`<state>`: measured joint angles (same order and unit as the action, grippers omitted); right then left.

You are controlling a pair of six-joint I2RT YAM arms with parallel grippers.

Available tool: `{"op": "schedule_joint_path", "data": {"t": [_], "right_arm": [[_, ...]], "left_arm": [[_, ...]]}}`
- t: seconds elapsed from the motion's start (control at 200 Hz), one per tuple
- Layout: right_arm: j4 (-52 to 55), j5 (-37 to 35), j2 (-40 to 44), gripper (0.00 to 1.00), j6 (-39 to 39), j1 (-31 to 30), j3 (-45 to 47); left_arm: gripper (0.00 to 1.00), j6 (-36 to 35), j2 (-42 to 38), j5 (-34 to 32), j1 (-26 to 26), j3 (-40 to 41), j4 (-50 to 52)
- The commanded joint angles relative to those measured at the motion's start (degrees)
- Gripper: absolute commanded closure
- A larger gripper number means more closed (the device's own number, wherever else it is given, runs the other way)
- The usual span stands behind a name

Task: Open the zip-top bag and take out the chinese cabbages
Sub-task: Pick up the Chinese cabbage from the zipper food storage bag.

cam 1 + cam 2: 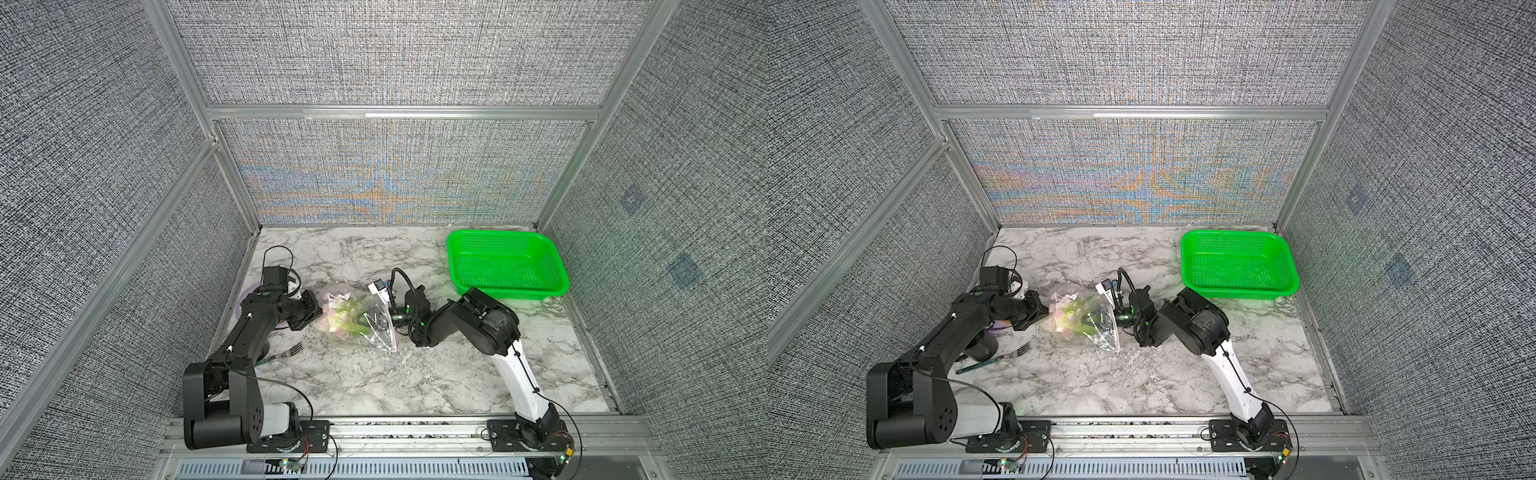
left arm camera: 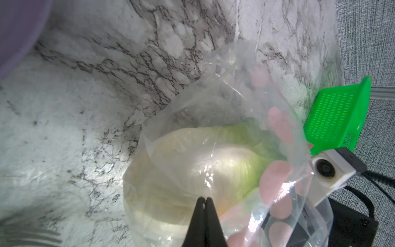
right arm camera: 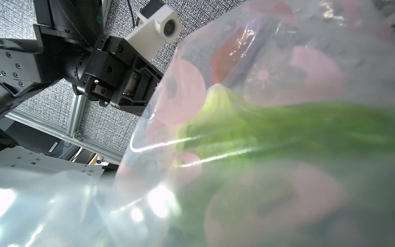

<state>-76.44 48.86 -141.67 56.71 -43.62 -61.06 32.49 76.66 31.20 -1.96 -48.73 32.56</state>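
The left arm folds at its elbow close to its base. Its forearm runs forward and inward, low over the table (image 1: 374, 382), and the left gripper (image 1: 318, 315) points steeply down, tilted toward the other arm. In the left wrist view its tips (image 2: 204, 202) are pressed together on the film at one end of the bag (image 2: 235, 102), pinching it.

The right arm leans forward on its white link and bends sharply at a raised elbow. From there it drops inward, and the right gripper (image 1: 358, 322) points back at the left one. Its fingers reach in through the bag's far end and show dark through the plastic in both top views. They are drawn together among green leaves. Whether a leaf is caught between them cannot be told.

The bag lies between the two grippers, touching both. The cabbage (image 2: 213, 162) is inside it, with its white base just ahead of the left tips and its leaves toward the right gripper. A basket (image 1: 523, 293) sits beyond the right elbow. A fork (image 1: 293, 348) lies beside the left forearm, and a purple plate (image 2: 19, 32) lies under the left wrist.
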Motion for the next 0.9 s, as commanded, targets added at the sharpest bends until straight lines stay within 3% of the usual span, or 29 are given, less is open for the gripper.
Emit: {"op": "schedule_joint_path", "data": {"t": [0.0,0.04,0.05,0.08,0.095,0.11,0.34,0.445,0.555,0.656,0.896], "right_arm": [[-6.4,-0.08,1.39,1.0,3.43,0.14,1.09],[-6.6,0.16,2.14,1.0,3.65,0.27,1.75],[-6.61,0.2,2.28,1.0,3.62,0.26,1.87],[-6.61,0.48,2.88,1.0,3.58,0.28,2.23],[-6.56,0.63,3.15,1.0,3.52,0.26,2.4],[-6.44,0.78,3.36,1.0,3.41,0.28,2.57],[-3.11,2.89,6.2,1.0,0.42,0.16,4.0],[-0.5,2.91,7.81,1.0,-2.78,0.16,4.61],[1.5,3.26,9.17,1.0,-4.89,0.15,4.72],[3.48,3.54,10.27,1.0,-6.86,-0.14,4.63],[4.66,4.82,11.3,1.0,-8.58,-0.77,4.04]], "left_arm": [[0.61,-4.49,-3.03,2.94,0.02,0.08,-0.37],[0.47,-5.74,-4.38,3.26,0.02,-0.35,0.1],[0.34,-5.98,-4.72,3.32,0.02,-0.43,0.24],[0.12,-6.55,-5.65,3.4,0.02,-0.92,0.63],[0.03,-6.75,-6.1,3.46,0.02,-1.22,0.8],[0.01,-6.86,-6.43,3.57,-0.02,-1.54,0.86],[0.0,-6.48,-4.39,5.62,-0.06,-8.94,1.04],[0.0,-7.78,1.25,8.78,-0.11,-13.99,3.95],[0.0,-13.63,9.38,13.85,-0.07,-20.33,11.87],[0.0,-16.27,13.9,13.36,0.18,-22.44,15.6],[0.0,-19.38,16.61,10.05,3.01,-23.43,18.3]]}}
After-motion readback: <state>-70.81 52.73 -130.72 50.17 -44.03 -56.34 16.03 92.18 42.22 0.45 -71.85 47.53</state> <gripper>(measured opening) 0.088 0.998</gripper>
